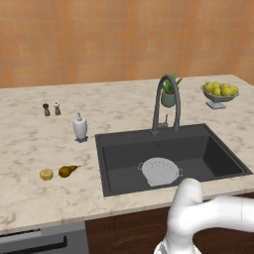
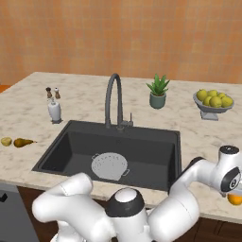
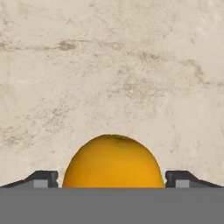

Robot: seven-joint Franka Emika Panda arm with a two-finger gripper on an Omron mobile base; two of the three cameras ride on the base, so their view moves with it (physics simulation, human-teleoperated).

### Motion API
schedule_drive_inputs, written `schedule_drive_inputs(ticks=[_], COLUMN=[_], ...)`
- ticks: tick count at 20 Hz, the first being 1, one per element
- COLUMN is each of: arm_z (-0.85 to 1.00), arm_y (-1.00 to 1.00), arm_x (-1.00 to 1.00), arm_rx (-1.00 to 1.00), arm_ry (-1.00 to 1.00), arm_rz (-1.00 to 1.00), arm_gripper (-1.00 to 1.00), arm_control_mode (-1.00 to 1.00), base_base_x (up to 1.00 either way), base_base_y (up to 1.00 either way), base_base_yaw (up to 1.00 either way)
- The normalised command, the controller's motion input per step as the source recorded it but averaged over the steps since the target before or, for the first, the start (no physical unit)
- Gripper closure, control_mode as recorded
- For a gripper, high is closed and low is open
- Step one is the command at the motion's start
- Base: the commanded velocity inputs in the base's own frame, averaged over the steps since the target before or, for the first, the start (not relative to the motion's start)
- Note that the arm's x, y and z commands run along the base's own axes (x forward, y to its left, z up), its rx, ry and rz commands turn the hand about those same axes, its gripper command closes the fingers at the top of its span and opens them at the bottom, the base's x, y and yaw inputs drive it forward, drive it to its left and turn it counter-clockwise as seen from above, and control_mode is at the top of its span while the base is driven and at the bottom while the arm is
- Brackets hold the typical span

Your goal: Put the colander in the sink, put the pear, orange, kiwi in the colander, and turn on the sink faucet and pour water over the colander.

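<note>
In the hand view the orange [image 3: 113,162] lies on the marble counter between my gripper's [image 3: 113,178] dark fingertips [image 3: 41,179], which stand open on either side of it. The same orange [image 2: 234,199] shows at the counter's front right, under my hand. The colander [image 1: 159,171] [image 2: 109,166] sits upright in the sink [image 1: 208,144] [image 2: 151,151]. Left of the basin, the pear [image 1: 67,171] [image 2: 22,142] and the kiwi [image 1: 46,174] [image 2: 6,141] lie side by side. The sink faucet [image 1: 166,101] [image 2: 113,99] arches over the basin; no water shows.
A grey footed bowl of lemons [image 1: 220,94] [image 2: 213,101] stands at the back right. A potted plant [image 1: 169,94] [image 2: 158,92] is behind the sink. A soap dispenser [image 1: 80,127] [image 2: 54,111] and two small shakers [image 1: 51,109] [image 2: 52,92] stand to the left.
</note>
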Motion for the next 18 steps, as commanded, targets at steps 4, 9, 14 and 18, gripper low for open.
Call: schedule_drive_inputs(ticks=[4, 9, 14, 18], arm_z=[-0.37, 0.04, 0.23, 0.68], arm_y=[0.08, 0.64, 1.00, 1.00], arm_x=[-0.06, -0.31, -0.15, -0.02], arm_rx=[0.06, 0.19, 0.02, -0.14], arm_ry=[-0.01, -0.34, -0.36, 0.00], arm_rz=[0.07, 0.04, 0.04, -0.02], arm_gripper=[1.00, 1.00, 1.00, 1.00], arm_control_mode=[-1.00, -1.00, -1.00, -1.00], base_base_x=[0.00, 0.00, 0.00, 0.00], base_base_y=[0.00, 0.00, 0.00, 0.00], base_base_yaw=[0.00, 0.00, 0.00, 0.00])
